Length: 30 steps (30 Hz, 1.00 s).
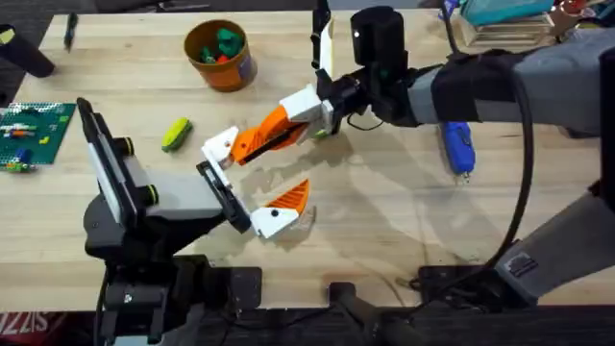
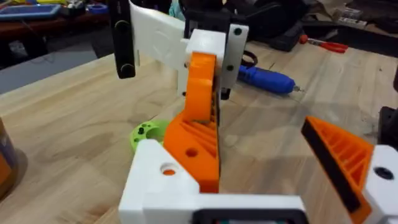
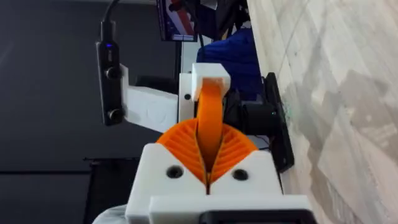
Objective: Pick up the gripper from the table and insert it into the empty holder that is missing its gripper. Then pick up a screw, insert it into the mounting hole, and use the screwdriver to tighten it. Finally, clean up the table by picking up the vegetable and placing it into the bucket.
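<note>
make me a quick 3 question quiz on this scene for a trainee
1. True or false: the screwdriver lies on the table, held by neither arm.
2. Where is the vegetable?
A. on the table, outside the bucket
B. in the right gripper
C. under the screwdriver
3. Fill in: the right gripper is shut on the ___.

Key: 1 true. 2 A. 3 orange wedge, clamped between the ribbed pads.
</note>
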Each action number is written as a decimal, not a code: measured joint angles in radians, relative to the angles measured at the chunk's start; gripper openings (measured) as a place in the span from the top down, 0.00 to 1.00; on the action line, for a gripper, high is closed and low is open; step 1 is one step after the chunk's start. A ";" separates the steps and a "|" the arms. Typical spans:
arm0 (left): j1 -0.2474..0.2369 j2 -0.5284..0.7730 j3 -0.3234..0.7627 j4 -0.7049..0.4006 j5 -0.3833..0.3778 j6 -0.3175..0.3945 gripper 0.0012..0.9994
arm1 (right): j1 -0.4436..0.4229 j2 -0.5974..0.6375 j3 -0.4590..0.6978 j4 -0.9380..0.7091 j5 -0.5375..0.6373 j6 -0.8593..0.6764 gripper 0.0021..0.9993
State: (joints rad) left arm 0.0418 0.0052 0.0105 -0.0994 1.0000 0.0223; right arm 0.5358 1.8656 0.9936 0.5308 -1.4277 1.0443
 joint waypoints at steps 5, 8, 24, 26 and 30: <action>0.002 0.000 0.000 0.000 -0.001 -0.006 0.01 | 0.008 0.012 0.000 0.009 0.016 0.000 0.99; 0.002 0.000 0.000 -0.002 0.002 -0.024 0.01 | 0.013 0.031 0.000 0.022 0.016 0.000 0.99; 0.003 0.010 0.000 -0.002 0.003 -0.061 0.01 | 0.056 0.050 0.013 0.060 0.100 -0.008 0.99; 0.003 0.010 0.000 -0.002 0.003 -0.064 0.01 | 0.057 0.051 0.014 0.059 0.105 -0.006 0.99; 0.003 0.010 0.000 -0.002 0.002 -0.066 0.01 | 0.057 0.051 0.014 0.059 0.111 -0.004 0.99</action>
State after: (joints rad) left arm 0.0444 0.0151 0.0105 -0.1013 1.0019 -0.0441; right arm 0.5929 1.9162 1.0073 0.5902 -1.3165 1.0401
